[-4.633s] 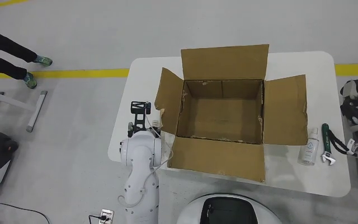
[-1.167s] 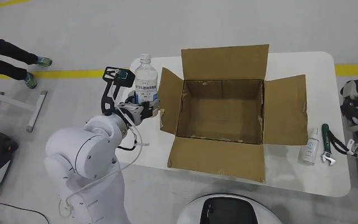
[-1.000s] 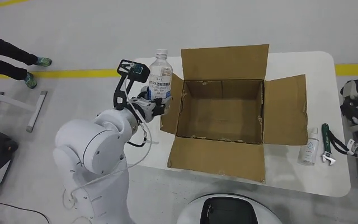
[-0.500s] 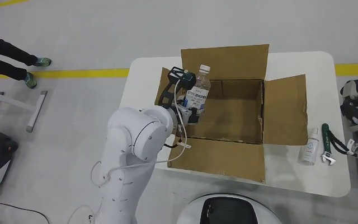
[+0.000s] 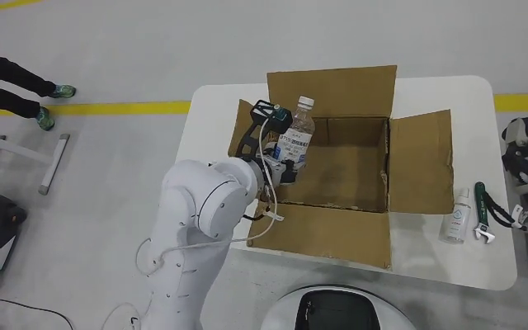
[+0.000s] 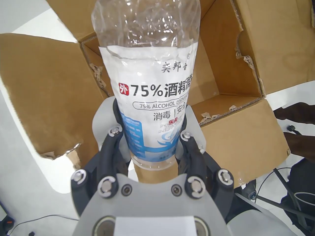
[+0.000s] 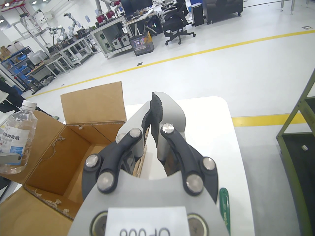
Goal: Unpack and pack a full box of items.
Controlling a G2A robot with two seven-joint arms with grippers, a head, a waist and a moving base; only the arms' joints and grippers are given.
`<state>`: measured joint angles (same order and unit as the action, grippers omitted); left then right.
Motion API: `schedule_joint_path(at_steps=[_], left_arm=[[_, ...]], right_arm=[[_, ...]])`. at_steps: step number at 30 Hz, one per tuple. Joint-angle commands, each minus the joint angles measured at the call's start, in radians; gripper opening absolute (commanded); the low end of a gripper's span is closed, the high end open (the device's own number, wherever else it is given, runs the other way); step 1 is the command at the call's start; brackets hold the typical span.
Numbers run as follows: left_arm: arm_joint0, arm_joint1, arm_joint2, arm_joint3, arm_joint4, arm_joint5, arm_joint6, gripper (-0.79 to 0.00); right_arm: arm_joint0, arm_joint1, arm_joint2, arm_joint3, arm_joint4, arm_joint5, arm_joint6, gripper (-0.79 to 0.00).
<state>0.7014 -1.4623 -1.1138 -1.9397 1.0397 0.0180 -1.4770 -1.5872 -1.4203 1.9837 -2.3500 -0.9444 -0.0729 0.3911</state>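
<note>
Brown corrugated cardboard is taking up the middle of the white tabletop (image 5: 216,111). The cardboard box (image 5: 330,177) is standing open with all four flaps folded outward and its bare floor showing (the inner edges are looking torn and ragged).

The left jaws are clamping a clear plastic bottle of alcohol disinfectant (image 5: 294,136) low on its white-and-blue label, just above the base. The black fingers (image 6: 113,146) are pressing in on either side. The bottle is hanging upright in the air with its white cap on top. It is sitting over the box's left edge, where the left flap meets the opening. From the right wrist camera it is showing at the box's far side (image 7: 16,138), with clear liquid inside.

The right jaws are resting pressed together with nothing between them, and the dark pads (image 7: 156,110) are meeting. They are hovering to the right of the box, just beyond the tabletop's right edge.

A small clear spray bottle (image 5: 455,216) is lying on the tabletop just past the right flap. A green-handled tool (image 5: 483,213) is lying just beside it, nearer the tabletop's right edge.
</note>
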Motion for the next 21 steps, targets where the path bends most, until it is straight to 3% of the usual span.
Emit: schedule_joint_path(at_steps=[1, 6, 11, 16, 21], left_arm=[[-0.034, -0.007, 0.043, 0.021, -0.025, 0.000, 0.038, -0.785], [-0.160, -0.041, 0.152, 0.178, -0.090, 0.101, 0.096, -0.785], [-0.241, -0.073, 0.250, 0.347, -0.119, 0.212, 0.072, -0.785], [-0.241, -0.084, 0.295, 0.407, -0.115, 0.237, 0.053, -0.785], [-0.211, -0.079, 0.281, 0.442, -0.089, 0.281, 0.033, -0.785]], right_arm=[[0.000, 0.000, 0.000, 0.000, 0.000, 0.000, 0.000, -0.785], [0.000, 0.000, 0.000, 0.000, 0.000, 0.000, 0.000, -0.785], [0.000, 0.000, 0.000, 0.000, 0.000, 0.000, 0.000, -0.785], [0.000, 0.000, 0.000, 0.000, 0.000, 0.000, 0.000, -0.785], [0.000, 0.000, 0.000, 0.000, 0.000, 0.000, 0.000, -0.785]])
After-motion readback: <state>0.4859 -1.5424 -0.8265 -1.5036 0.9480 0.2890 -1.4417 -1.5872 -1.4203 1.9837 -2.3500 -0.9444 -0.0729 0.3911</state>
